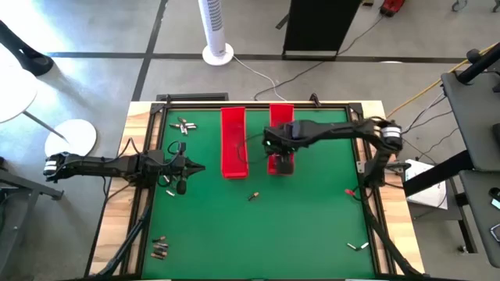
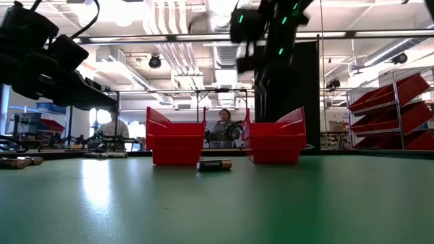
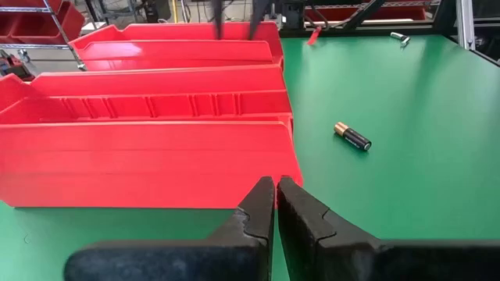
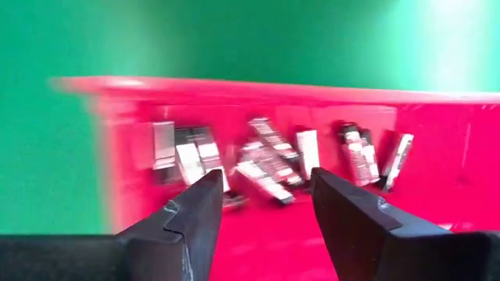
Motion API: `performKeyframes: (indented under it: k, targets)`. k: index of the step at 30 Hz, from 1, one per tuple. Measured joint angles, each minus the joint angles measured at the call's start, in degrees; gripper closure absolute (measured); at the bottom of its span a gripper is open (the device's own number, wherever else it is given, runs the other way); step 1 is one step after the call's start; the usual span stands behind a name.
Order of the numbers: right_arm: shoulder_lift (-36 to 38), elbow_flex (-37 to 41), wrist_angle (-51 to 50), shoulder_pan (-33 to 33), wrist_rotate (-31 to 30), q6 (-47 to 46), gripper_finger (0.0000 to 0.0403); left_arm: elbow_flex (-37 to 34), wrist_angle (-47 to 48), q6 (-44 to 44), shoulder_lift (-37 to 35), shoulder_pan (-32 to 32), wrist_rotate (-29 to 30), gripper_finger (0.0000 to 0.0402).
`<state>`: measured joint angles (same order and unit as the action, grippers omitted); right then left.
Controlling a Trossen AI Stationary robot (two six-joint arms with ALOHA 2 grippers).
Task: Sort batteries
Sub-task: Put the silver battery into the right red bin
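Red tray [image 4: 258, 234] beneath right pincer [image 4: 266, 207], jaws parted, empty, above batteries [image 4: 269, 160], left pincer [image 3: 276, 204] closed

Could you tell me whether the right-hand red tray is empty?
No. The right wrist view shows a heap of batteries inside the red tray.

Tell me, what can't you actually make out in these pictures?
- Cells in the right red tray: the right wrist view is motion-blurred, so their kinds and number are unreadable under the open right gripper.
- Left red tray: it is empty from above, but its wall hides the inside in the low view.
- Lone battery mid-table: its label is too small.
- Left arm: in the low view, the frame edge cuts it off.
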<state>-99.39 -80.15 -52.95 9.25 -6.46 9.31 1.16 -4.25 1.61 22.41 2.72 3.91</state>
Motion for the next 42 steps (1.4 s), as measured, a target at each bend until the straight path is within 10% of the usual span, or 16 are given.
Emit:
performKeyframes:
  k: [13,26,42]
  targets:
    - [13.35,7.49,-1.02,-32.81,-4.59,-25.26,0.0209,-0.01,0.00,0.00,0.00,0.00,0.02,0.0402]
    - [11.24,17.24,-0.99,-65.26,-4.90,-72.88,0.0187,-0.02,0.00,0.00,0.00,0.00,0.02,0.0402]
    - [10.33,28.58,6.42,-80.47,1.02,-101.31,0.0218,0.00,0.00,0.01,0.00,0.00,0.01,0.0402]
